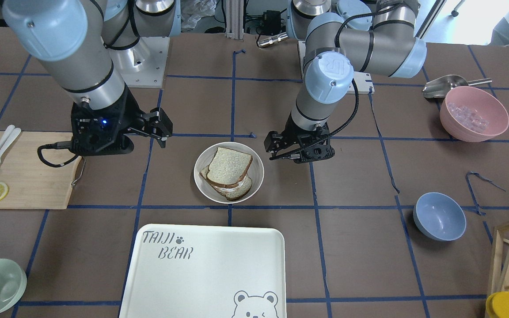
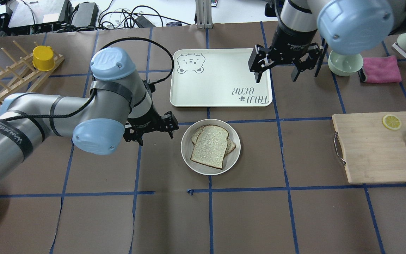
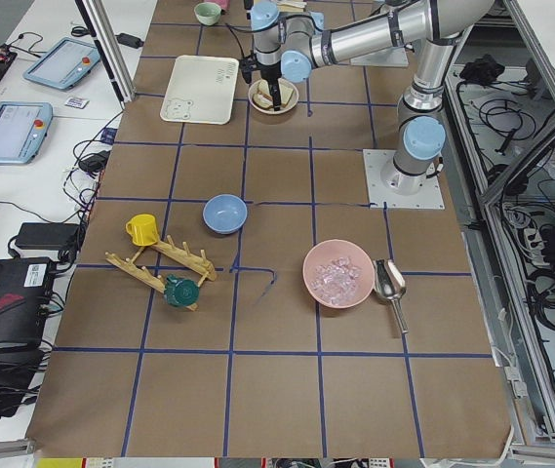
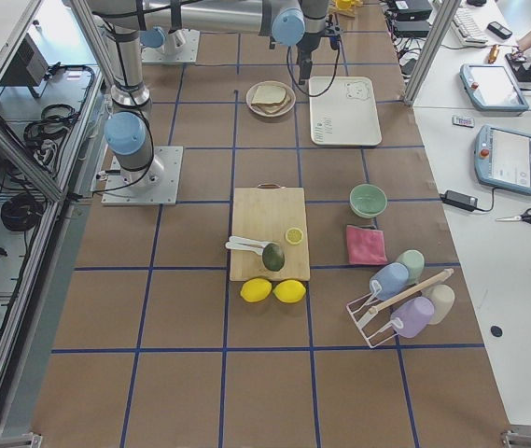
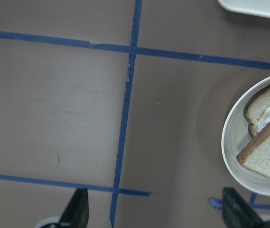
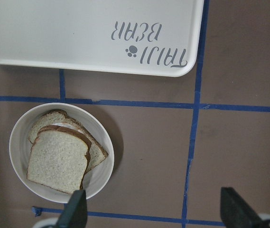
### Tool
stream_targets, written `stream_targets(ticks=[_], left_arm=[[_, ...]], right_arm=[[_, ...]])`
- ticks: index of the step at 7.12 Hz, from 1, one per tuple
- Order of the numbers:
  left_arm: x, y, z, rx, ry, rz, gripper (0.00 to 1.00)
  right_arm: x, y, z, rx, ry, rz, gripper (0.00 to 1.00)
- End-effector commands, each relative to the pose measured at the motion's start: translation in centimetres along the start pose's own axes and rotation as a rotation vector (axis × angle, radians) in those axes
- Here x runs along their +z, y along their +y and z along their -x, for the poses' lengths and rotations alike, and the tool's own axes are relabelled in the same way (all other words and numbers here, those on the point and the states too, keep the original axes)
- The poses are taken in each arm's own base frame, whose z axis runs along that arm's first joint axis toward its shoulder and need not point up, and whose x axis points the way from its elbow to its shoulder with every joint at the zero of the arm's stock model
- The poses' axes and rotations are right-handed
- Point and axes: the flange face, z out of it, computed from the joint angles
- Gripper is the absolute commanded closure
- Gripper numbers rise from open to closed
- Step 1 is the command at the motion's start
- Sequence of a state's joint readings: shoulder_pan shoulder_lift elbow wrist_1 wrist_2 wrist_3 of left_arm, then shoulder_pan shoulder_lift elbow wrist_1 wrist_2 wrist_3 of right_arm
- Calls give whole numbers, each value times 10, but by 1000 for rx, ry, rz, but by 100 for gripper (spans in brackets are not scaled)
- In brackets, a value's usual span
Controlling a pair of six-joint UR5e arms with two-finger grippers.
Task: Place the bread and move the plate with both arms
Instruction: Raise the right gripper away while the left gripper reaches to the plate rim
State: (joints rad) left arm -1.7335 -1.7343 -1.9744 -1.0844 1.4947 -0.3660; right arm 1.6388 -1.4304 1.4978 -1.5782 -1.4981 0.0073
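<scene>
So, bread (image 2: 208,148): we see the bare slice lying in the plate, tilted on top of a second slice (image 2: 197,134); in the wrist views something white shows between the two.
Plate (image 2: 234,160): we find it on the brown table near the middle, close to the bear-print tray (image 2: 220,84) but apart from it, with a blue tape line running between them.
Left gripper (image 2: 155,138): we see it raised above the table, just beside the plate on the robot's left and clear of the rim. Its fingers stand apart with only bare table between them.
Right gripper (image 2: 276,76): we see it raised higher above the table, on the cutting board's side of the plate. Its fingers are spread wide and hold nothing.
Cutting board (image 2: 372,148): we see it well off to the robot's right of the plate, with a lemon slice (image 2: 391,122) near its far edge.
</scene>
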Motion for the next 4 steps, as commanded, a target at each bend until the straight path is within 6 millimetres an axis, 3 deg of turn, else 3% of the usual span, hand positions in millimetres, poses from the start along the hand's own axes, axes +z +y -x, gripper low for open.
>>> stream_targets(ticks=[1,3,4], left_arm=[[45,-14,-13,10,26,-56,0],[70,-16,-27,35,26,-59,3],[74,-17,-29,38,27,-57,12]], right_arm=[[-21,20,-17,-32,71,7,0],[-38,29,-17,-54,76,-32,0],[-40,33,-18,-54,85,-32,0]])
